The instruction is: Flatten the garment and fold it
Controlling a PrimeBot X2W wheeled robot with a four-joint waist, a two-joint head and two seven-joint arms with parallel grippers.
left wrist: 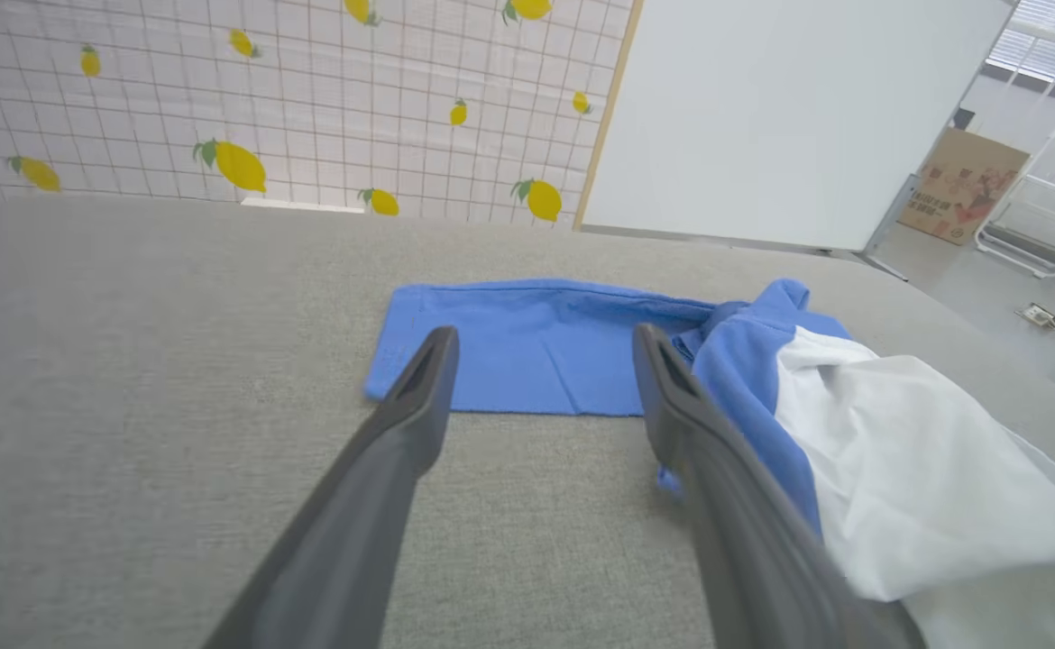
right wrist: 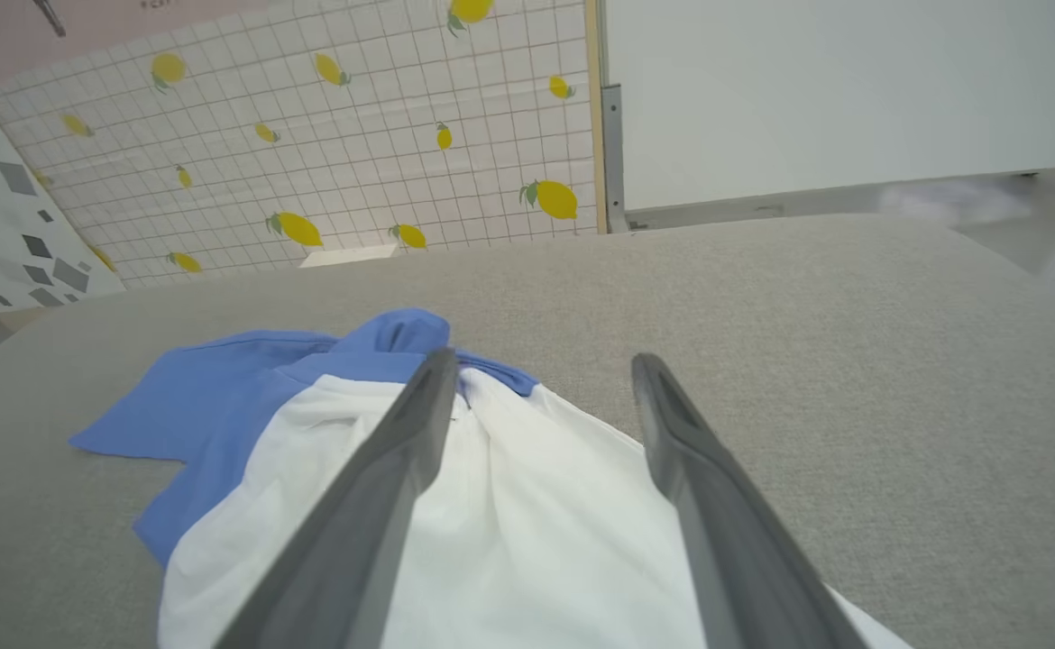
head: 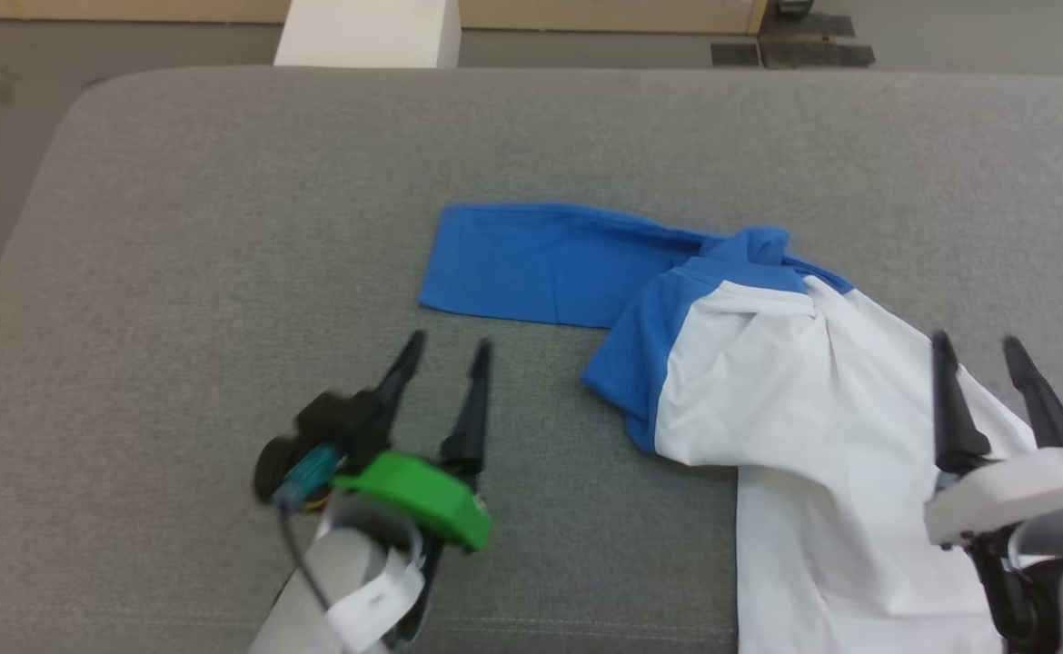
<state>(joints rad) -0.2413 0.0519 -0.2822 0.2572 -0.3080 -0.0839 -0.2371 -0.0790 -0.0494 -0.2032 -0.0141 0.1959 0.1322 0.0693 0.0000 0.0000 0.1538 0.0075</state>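
The garment (head: 750, 391) lies beneath the right end effector (head: 976, 341).

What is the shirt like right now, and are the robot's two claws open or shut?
garment: bunched and wrinkled, not flat, not folded.
blue sleeve: lying flat, stretched out to the robot's left.
left gripper: open, holding nothing, near the sleeve.
right gripper: open, holding nothing, over the white part.
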